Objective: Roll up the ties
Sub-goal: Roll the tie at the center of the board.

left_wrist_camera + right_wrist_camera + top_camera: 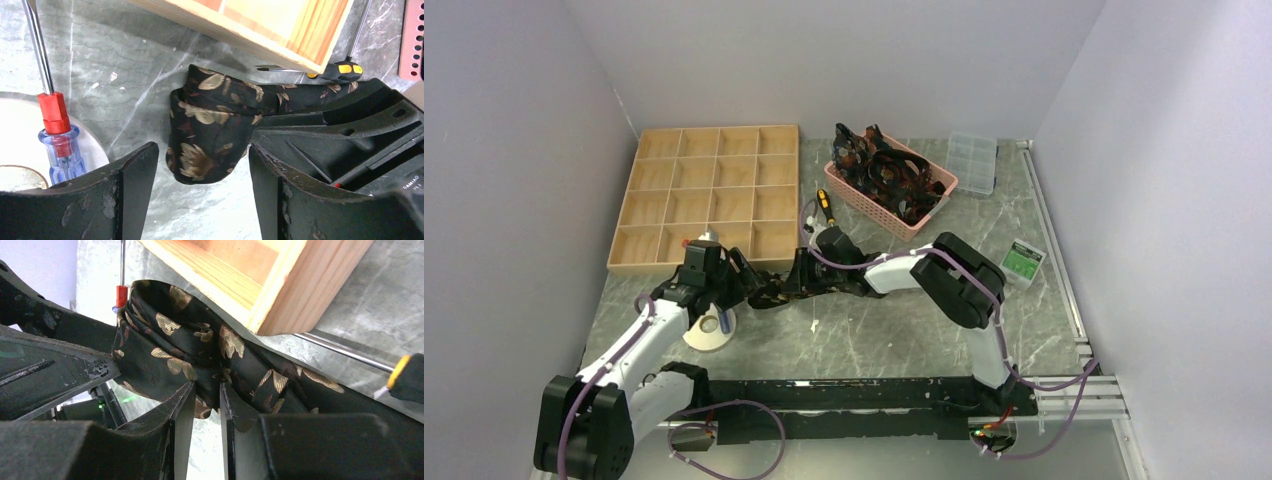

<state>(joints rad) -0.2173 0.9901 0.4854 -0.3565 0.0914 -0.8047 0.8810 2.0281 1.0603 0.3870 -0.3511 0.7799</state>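
Black fabric necktie with gold leaves point(210, 135), partly rolled, sits between the wide-open left gripper's point(201, 150) fingers. The right gripper point(206, 390) is slightly open at its loose tail. I think rolling is under way; next, the left should squeeze gently and turn the roll.

In the right wrist view the tie point(175, 360) drops behind the fingers of the right gripper point(206, 390); whether they pinch the fabric cannot be told. In the left wrist view a finger of the left gripper point(202, 150) covers the handle base of the blue screwdriver point(61, 145), and the top edge cuts its shaft (likewise the wooden tray point(320, 30)). The tangled ties point(889, 172) in the basket point(864, 203) are too small to count.
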